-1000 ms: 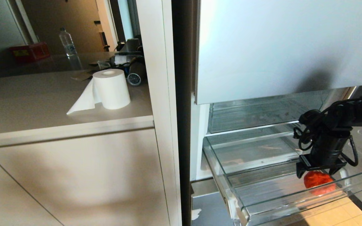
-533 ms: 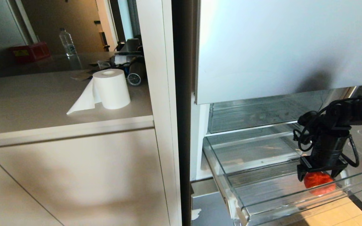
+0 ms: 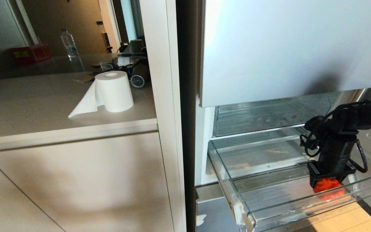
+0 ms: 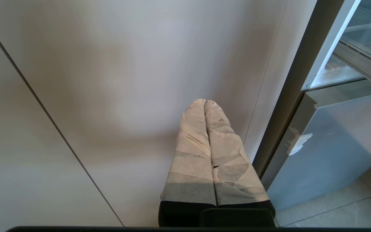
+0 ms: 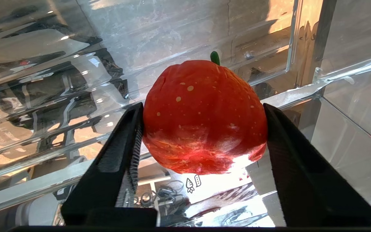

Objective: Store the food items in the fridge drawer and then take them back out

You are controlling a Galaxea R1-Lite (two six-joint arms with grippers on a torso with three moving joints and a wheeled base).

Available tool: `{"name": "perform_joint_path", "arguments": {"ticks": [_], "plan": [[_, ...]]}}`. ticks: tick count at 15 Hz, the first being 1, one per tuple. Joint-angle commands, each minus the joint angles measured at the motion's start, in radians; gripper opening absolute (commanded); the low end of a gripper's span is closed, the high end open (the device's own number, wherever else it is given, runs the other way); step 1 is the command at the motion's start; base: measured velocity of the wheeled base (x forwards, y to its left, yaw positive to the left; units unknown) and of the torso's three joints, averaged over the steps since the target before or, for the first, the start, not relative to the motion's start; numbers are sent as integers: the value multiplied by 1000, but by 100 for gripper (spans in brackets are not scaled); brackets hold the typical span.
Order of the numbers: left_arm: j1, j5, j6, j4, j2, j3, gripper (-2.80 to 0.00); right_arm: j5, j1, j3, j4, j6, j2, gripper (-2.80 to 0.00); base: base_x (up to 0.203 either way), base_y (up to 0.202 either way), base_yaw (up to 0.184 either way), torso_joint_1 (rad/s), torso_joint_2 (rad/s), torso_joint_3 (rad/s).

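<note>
Inside the open fridge, the right gripper (image 3: 329, 181) is reaching straight down into the pulled-out fridge drawer (image 3: 301, 206), its black fingers (image 5: 121, 154) standing partly open and pressing against both sides of a red-orange, tomato-like food item (image 5: 204, 119). In the right wrist view each finger is touching a flank of the fruit, whose pale speckles and small green stem are showing, while the clear ribbed bottom of the drawer is lying beneath it. In the head view the same piece (image 3: 328, 188) is sitting near the front right corner of the drawer, just behind the lipped front edge, half covered by the gripper. Only one piece is showing in any view. Above the drawer a glass shelf (image 3: 259, 132) is spanning the compartment. The left gripper (image 4: 206, 106) is appearing only in its own wrist view, its tape-wrapped fingers (image 4: 192, 151) pressed together and holding nothing, hanging in front of a pale cabinet panel (image 4: 108, 80) beside the fridge's lower edge. The head view alone is taking in the table (image 3: 43, 109) to the left, where a roll of paper towel (image 3: 113, 91) is standing and a water bottle (image 3: 68, 43) is standing farther back.
</note>
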Motion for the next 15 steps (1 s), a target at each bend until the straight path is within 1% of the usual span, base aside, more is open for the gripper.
{"name": "perform_joint_path", "arguments": {"ticks": [1,4,7,10,13,15], "plan": [[1,0,0,0,1,0,-280,-2,0,0,5,1,-2,-280,0,0,0,0,0,0],[0,0,0,0,1,0,-280,0,0,-18,2,22,-2,-280,0,0,0,0,0,0],[1,0,0,0,1,0,-280,13,0,-89,-1,66,-8,-280,0,0,0,0,0,0],[1,0,0,0,1,0,-280,37,2,-87,-60,73,-63,-280,0,0,0,0,0,0],[0,0,0,0,1,0,-280,67,6,-89,-88,88,-111,-280,0,0,0,0,0,0],[1,0,0,0,1,0,-280,113,4,-78,-104,98,-165,-280,0,0,0,0,0,0]]}}
